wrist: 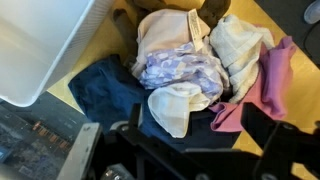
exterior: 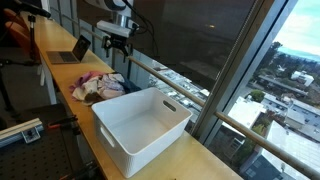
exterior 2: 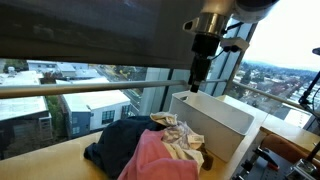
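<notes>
On the wooden counter [exterior: 58, 78] that runs along the windows lies a loose pile of clothes [exterior: 98, 87], seen in both exterior views and filling most of the wrist view [wrist: 185, 75]. A navy garment [wrist: 100, 92] is spread at the bottom of the heap. A lavender patterned cloth [wrist: 180, 70] is bunched on top of it near the middle, with a cream piece [wrist: 172, 112] folded over just beside it. A pink garment [wrist: 272, 78] trails off one edge, and in an exterior view it lies at the front of the heap [exterior 2: 150, 160].

Right beside the pile, touching or nearly touching it, stands a white plastic bin [exterior: 150, 130] with slotted handles. Its corner shows at the side of the wrist view [wrist: 50, 50], and in an exterior view it sits just behind the clothes [exterior 2: 228, 118]. Farther along the counter, well apart from the heap, an open laptop [exterior: 72, 52] stands. A window rail [exterior: 172, 78] runs behind everything.

Nothing lies between the gripper [exterior: 118, 44] and the clothes. It hangs in the air straight above the heap, well clear of the fabric, its fingers pointing down [exterior 2: 199, 76]. The jaws stand wide apart and hold nothing. In the wrist view [wrist: 185, 152] the lavender and cream cloths lie below the gap between the fingers.
</notes>
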